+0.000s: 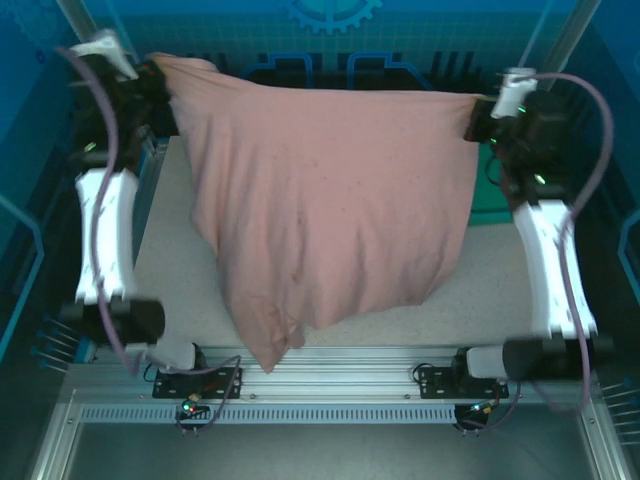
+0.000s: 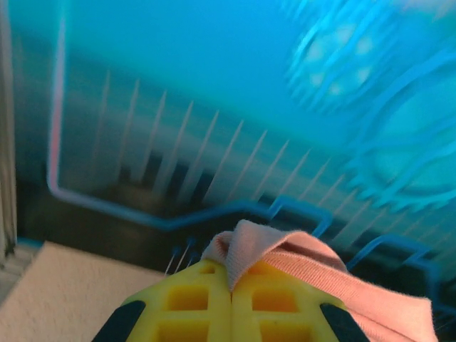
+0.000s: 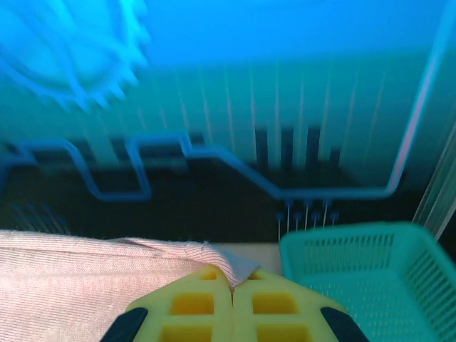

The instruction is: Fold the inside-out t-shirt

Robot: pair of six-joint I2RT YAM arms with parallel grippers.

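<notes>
The salmon-pink t-shirt (image 1: 330, 200) hangs stretched between both raised arms, its lower point drooping toward the table's near rail. My left gripper (image 1: 158, 82) holds the top left corner; in the left wrist view the yellow fingers (image 2: 187, 299) are shut on a bunched fold of the t-shirt (image 2: 285, 253). At the top right corner my right gripper (image 1: 480, 120) is shut on the cloth; the right wrist view shows the t-shirt (image 3: 92, 278) pinched at the gripper's tip (image 3: 233, 279). The printed mark is hidden.
A teal mesh basket (image 3: 370, 278) stands just right of the right gripper, and its edge (image 1: 492, 205) peeks out beside the shirt. The speckled table (image 1: 170, 250) lies under the hanging cloth. Blue enclosure walls stand close behind both grippers.
</notes>
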